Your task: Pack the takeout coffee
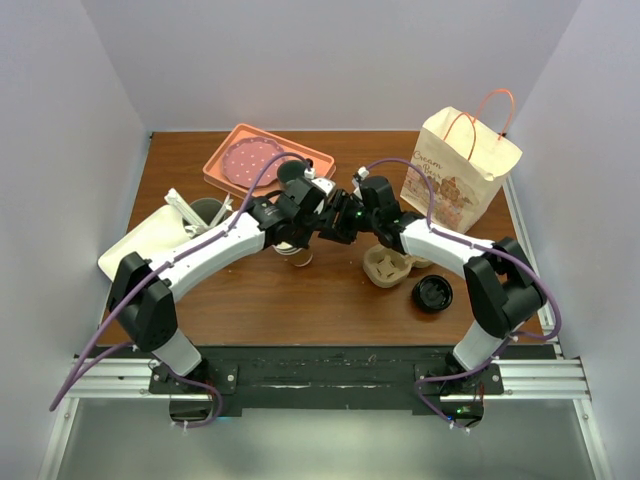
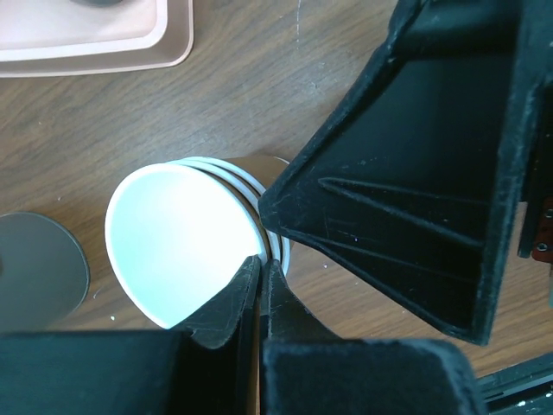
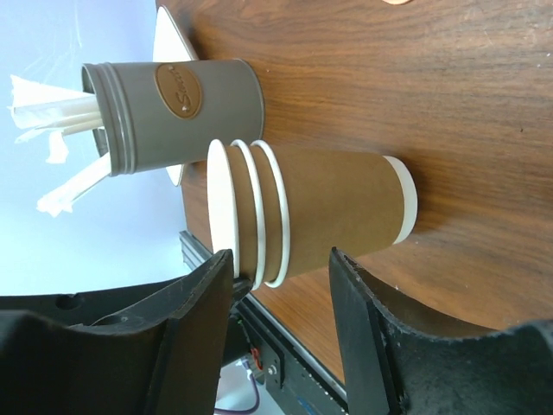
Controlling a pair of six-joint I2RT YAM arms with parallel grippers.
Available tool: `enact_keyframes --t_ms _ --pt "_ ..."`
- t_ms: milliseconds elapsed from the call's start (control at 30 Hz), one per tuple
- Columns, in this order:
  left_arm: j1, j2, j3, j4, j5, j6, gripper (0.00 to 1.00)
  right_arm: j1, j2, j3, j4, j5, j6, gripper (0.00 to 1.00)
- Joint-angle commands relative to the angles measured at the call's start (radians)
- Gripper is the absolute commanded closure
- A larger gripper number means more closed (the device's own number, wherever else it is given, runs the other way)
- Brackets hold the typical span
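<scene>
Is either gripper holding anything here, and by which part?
The left gripper pinches the rim of the top white-lined brown paper cup in a nested stack. The right gripper stands open beside it, holding nothing.

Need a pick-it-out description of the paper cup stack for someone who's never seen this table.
Go to the middle of the wooden table, just nearer than the pink tray. The stack of paper cups stands there: three nested, brown sides, white rims, no lid, unlike the grey tin nearby.

Brown wood tbl (image 1: 250,300) w/ pale walls (image 1: 300,60)
</scene>
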Motion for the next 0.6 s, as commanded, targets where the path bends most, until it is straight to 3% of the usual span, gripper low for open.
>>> enact_keyframes --t_ms 0,567 --pt "0.001 -0.053 0.024 0.053 -0.02 -0.013 1.0 0.006 -0.001 0.025 -0.012 0.022 -0.017 0.49" --pt "-0.001 -0.067 0.027 0.102 0.02 -0.018 1.0 0.03 0.044 0.023 -0.012 -0.007 -0.032 0.51"
